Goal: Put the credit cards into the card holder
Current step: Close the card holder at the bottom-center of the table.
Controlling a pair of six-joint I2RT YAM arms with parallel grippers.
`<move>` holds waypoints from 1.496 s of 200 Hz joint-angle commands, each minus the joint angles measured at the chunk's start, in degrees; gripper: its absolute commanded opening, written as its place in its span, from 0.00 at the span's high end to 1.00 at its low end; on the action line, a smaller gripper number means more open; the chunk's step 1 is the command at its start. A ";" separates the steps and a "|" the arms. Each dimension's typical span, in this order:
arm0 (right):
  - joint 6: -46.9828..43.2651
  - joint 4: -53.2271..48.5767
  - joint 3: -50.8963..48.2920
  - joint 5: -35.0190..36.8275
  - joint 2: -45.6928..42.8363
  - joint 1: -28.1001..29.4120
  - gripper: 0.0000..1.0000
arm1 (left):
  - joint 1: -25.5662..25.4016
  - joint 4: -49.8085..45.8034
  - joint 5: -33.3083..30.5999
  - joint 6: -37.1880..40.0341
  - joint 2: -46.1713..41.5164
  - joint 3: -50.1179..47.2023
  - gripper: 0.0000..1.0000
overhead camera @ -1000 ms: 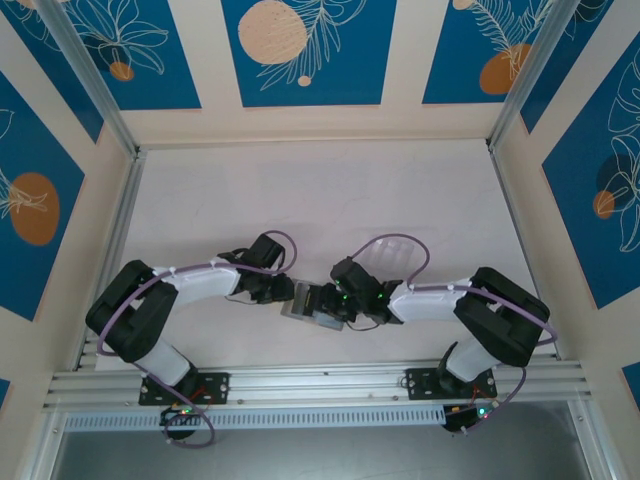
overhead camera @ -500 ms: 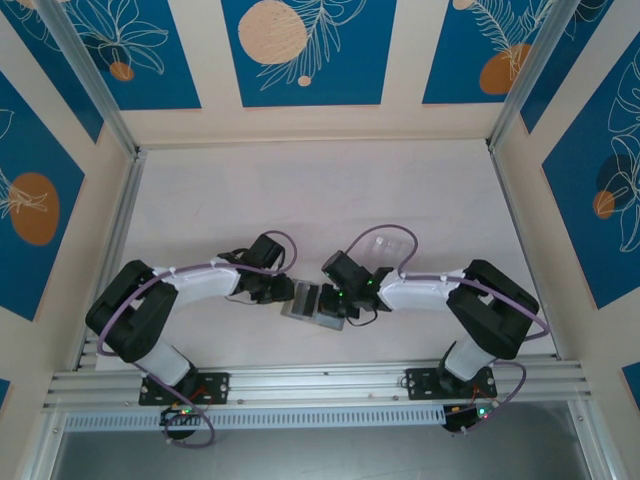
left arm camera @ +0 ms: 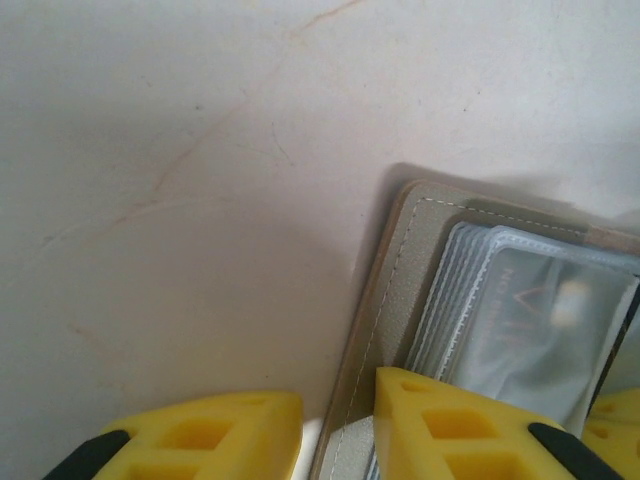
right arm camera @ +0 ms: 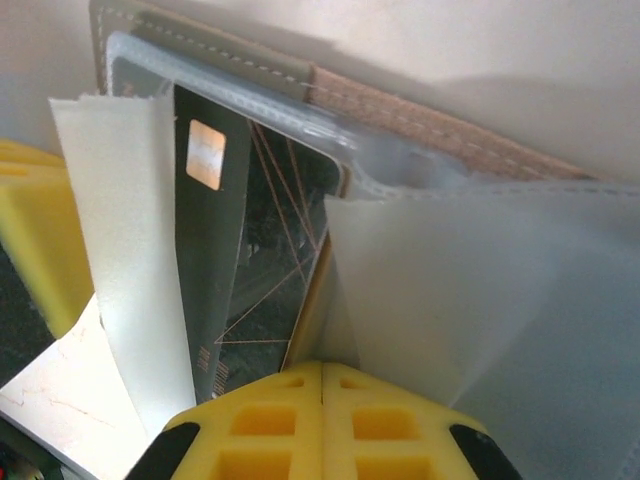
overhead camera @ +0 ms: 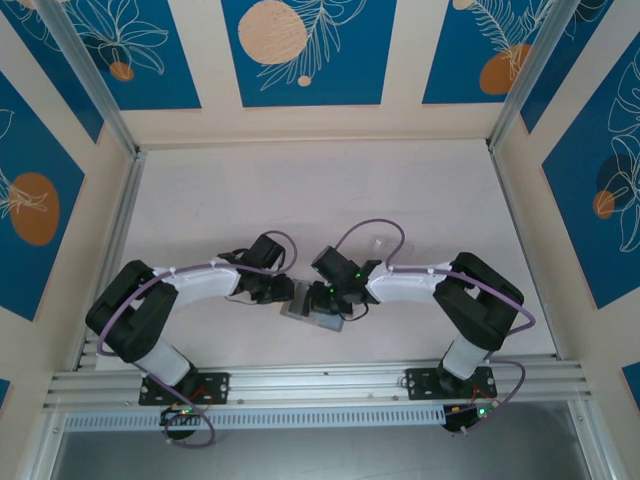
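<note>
Here, two robot arms are meeting over an open card holder point(overhead camera: 305, 312) that is lying flat on a pale tabletop point(overhead camera: 320, 200). Seen from above, the left hand point(overhead camera: 285, 292) is sitting at the card holder's left edge and the right hand point(overhead camera: 322, 298) is hovering over its middle. In the left wrist view, the left hand point(left arm camera: 337, 400) is standing with its yellow fingers point(left arm camera: 200, 440) apart: one is over the bare tabletop just beside the card holder point(left arm camera: 400, 260), and the other is over its stitched grey inside. Nothing is being squeezed between them. In the right wrist view, the right hand point(right arm camera: 322, 375) is showing its fingers pressed tightly together at the near end of the card holder point(right arm camera: 400, 110). A dark credit card point(right arm camera: 245, 260) with a gold chip is lying among the card holder's clear plastic sleeves point(right arm camera: 480, 300), its lower corner reaching the closed fingertips. Whether the fingers are pinching the card or a sleeve is not clear.
</note>
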 commanded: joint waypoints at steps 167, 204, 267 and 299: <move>-3.09 -36.76 11.24 21.57 0.80 4.84 0.35 | -4.89 11.58 0.16 -1.86 6.99 -6.63 0.71; -0.76 -38.67 9.85 23.97 0.89 5.09 0.59 | -4.89 11.72 0.16 -1.64 6.98 -6.64 0.71; -2.15 -39.68 10.10 25.00 -2.08 4.84 1.00 | -5.29 11.89 0.04 -1.31 6.03 -7.27 0.71; -6.91 -39.02 10.48 24.44 -6.78 0.77 1.00 | -8.19 11.11 -1.04 -1.51 6.26 -4.53 0.70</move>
